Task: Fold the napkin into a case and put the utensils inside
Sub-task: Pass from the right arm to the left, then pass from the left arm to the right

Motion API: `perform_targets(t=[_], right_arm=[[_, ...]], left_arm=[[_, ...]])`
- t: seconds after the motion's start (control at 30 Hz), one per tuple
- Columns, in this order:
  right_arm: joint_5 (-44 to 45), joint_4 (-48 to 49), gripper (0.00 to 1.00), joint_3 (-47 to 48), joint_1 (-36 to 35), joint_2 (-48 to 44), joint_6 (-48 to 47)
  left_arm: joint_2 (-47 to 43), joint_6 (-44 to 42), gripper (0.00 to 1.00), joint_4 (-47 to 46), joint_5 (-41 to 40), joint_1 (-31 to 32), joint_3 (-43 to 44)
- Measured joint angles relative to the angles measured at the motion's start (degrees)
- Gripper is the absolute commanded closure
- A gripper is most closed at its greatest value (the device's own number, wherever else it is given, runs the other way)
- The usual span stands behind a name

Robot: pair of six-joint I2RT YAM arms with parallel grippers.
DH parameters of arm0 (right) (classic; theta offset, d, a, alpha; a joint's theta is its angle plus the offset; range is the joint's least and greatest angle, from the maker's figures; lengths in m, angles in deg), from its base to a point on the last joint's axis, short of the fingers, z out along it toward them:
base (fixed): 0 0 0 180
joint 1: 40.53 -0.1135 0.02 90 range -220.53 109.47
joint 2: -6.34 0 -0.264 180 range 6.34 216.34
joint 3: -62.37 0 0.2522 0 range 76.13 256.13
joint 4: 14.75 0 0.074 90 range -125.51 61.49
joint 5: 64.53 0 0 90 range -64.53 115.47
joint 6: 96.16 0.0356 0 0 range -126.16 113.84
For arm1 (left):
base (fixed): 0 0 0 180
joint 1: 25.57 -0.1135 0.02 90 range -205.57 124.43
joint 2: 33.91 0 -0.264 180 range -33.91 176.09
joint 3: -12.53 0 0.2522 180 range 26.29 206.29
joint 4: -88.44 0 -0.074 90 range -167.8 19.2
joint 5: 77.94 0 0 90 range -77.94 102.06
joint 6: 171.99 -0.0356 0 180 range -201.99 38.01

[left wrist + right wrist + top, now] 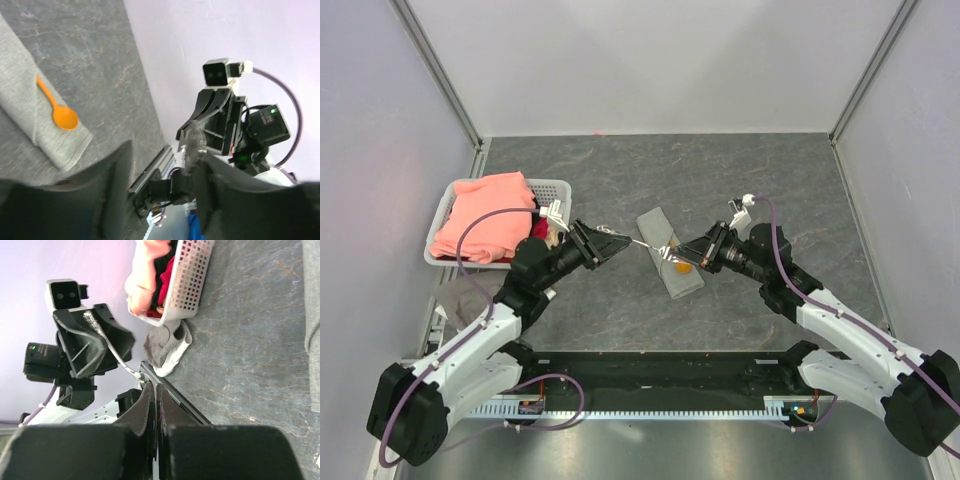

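Note:
The napkin (656, 226) lies folded into a narrow grey case at the table's middle, also in the left wrist view (25, 100). The orange spoon (681, 267) (59, 112) rests on its near end, the handle tucked into the cloth. Just above the case my right gripper (673, 254) (156, 390) is shut on one end of the silvery fork (642, 244) (107, 342). The fork reaches left to my left gripper (618, 240) (162, 170), which is open, with the fork's far end (193, 144) close to one finger.
A white plastic basket (556, 186) (192, 275) holding a salmon-pink cloth (485, 215) stands at the left. A whitish-grey rag (470, 296) (167, 345) lies in front of it. Walls close the table on three sides.

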Motion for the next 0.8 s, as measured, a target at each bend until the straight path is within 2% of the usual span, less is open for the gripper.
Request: perform_targets(t=[0.03,0.07,0.13,0.17,0.2,0.27,0.37,0.57,0.7,0.8], right_arm=[[0.3,0.2,1.0,-0.2,-0.2,0.0,0.2],[0.4,0.3,1.0,-0.6,-0.3,0.0,0.4],[0.3,0.2,0.97,-0.9,-0.7,0.1,0.4],[0.2,-0.3,0.84,-1.0,-0.8,0.3,-0.1],[0.1,-0.4,0.79,-1.0,-0.8,0.3,-0.2],[-0.8,-2.4,0.66,-0.2,-0.8,0.9,-2.4],[-4.1,-8.8,0.57,4.4,-0.8,3.9,-8.9],[-11.4,-17.4,0.62,9.1,-0.6,7.4,-19.3],[-15.2,-20.2,0.66,9.6,-0.6,7.9,-22.7],[-16.8,-21.1,0.74,9.6,-0.6,7.9,-23.6]], left_arm=[[1.1,0.6,0.71,-1.5,0.3,0.0,0.2],[1.9,1.2,0.82,-2.8,0.4,0.0,0.4],[3.2,1.9,0.89,-4.9,0.7,-0.1,0.6],[4.0,2.1,0.94,-5.9,1.5,-0.2,0.9],[4.8,2.2,0.98,-6.3,2.3,-0.5,1.4],[6.6,2.1,0.98,-6.6,5.2,-1.2,2.6],[10.0,1.5,0.98,-6.3,11.1,-3.1,4.8],[13.9,-0.6,0.98,-5.3,22.6,-5.4,7.2],[13.9,-3.2,0.98,-3.5,26.3,-5.6,7.5],[13.7,-5.1,0.98,-1.8,27.8,-5.6,8.3]])
